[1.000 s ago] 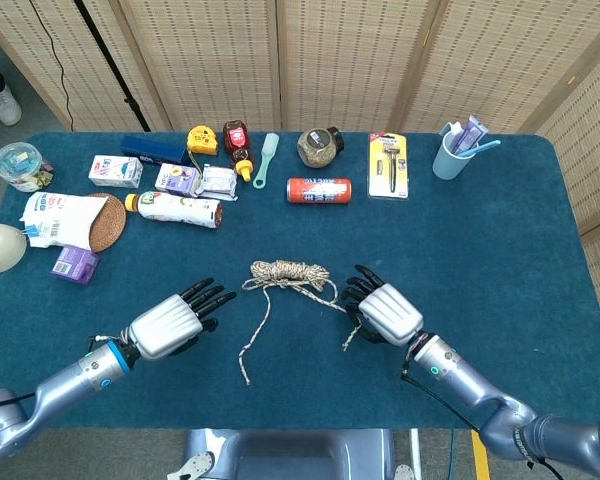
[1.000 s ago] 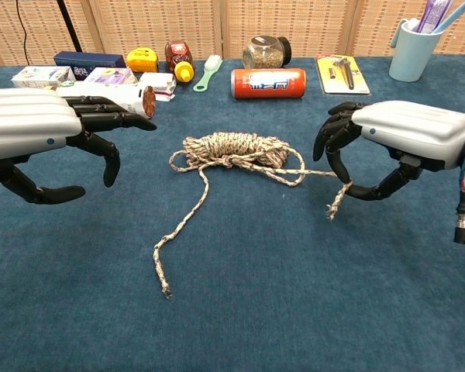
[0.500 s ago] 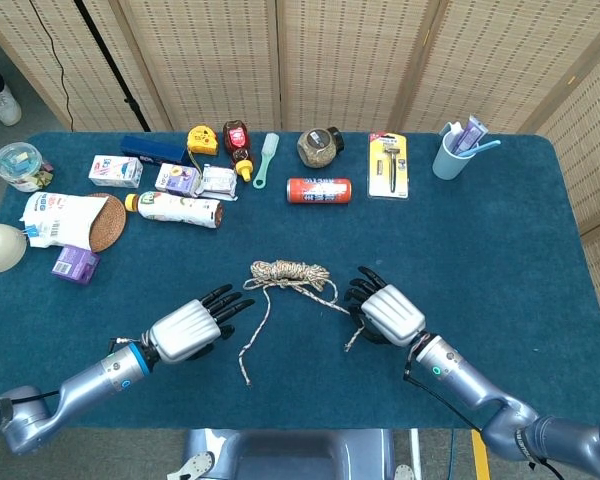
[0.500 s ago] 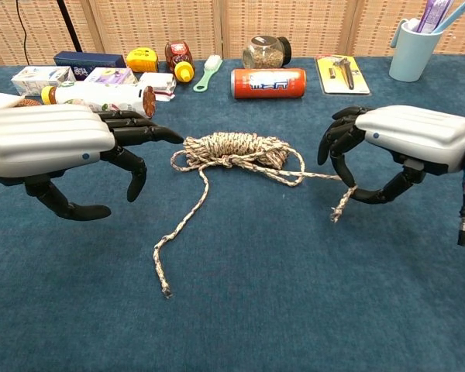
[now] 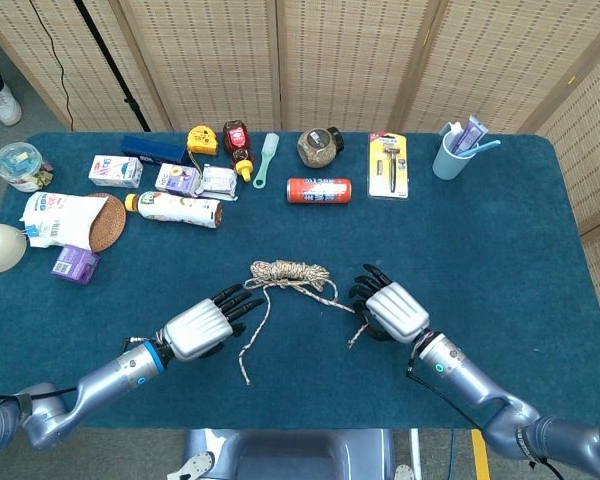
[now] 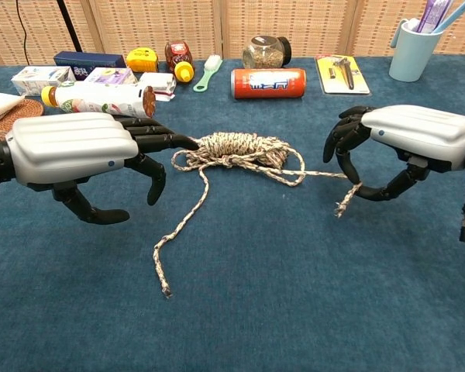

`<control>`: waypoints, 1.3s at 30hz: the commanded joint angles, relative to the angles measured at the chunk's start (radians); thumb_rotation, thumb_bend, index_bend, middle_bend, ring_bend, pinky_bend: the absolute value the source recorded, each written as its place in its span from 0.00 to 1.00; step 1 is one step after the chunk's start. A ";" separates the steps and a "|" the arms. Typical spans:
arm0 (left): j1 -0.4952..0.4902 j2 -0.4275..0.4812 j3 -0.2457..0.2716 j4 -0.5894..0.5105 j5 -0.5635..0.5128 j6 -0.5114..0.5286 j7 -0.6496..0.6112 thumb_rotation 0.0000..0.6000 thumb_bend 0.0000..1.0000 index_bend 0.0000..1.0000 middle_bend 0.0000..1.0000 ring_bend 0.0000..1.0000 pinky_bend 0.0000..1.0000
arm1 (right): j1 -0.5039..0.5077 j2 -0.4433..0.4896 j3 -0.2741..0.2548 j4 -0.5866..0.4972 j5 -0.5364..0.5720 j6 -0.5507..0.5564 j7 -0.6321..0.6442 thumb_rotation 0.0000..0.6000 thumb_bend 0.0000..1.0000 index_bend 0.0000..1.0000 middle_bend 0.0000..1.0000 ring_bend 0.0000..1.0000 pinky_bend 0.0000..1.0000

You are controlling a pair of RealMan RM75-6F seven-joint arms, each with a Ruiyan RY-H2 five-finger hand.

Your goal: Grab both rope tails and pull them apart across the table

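Observation:
A speckled rope lies in a coil (image 5: 290,271) (image 6: 236,147) at the table's middle. Its left tail (image 5: 252,340) (image 6: 182,229) trails toward the front edge and lies loose on the cloth. My left hand (image 5: 200,327) (image 6: 74,155) hovers just left of that tail, fingers spread and pointing at the coil, holding nothing. The right tail (image 5: 356,332) (image 6: 342,200) runs from the coil into my right hand (image 5: 395,310) (image 6: 407,139), which pinches it between thumb and fingers; the frayed end hangs below the pinch.
Along the far edge stand a red can (image 5: 318,190), a glass jar (image 5: 320,146), a razor pack (image 5: 387,165), a blue cup (image 5: 452,155), bottles and small boxes. A bowl (image 5: 0,247) and a wicker mat (image 5: 107,222) sit at far left.
My left hand has slid right, closing in on the left tail and the coil. The right hand has shifted slightly right with the right tail in its pinch.

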 commanded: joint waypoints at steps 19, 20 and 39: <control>-0.056 -0.127 0.009 0.100 -0.043 -0.054 0.019 1.00 0.31 0.46 0.00 0.00 0.00 | -0.007 -0.018 0.008 0.055 0.018 -0.021 0.039 1.00 0.39 0.63 0.32 0.18 0.00; -0.061 -0.138 0.007 0.110 -0.047 -0.060 0.018 1.00 0.31 0.46 0.00 0.00 0.00 | -0.007 -0.020 0.008 0.060 0.020 -0.024 0.044 1.00 0.39 0.63 0.32 0.18 0.00; -0.090 -0.206 0.012 0.178 -0.069 -0.066 0.018 1.00 0.31 0.46 0.00 0.00 0.00 | -0.007 -0.034 0.008 0.108 0.017 -0.030 0.080 1.00 0.39 0.63 0.32 0.18 0.00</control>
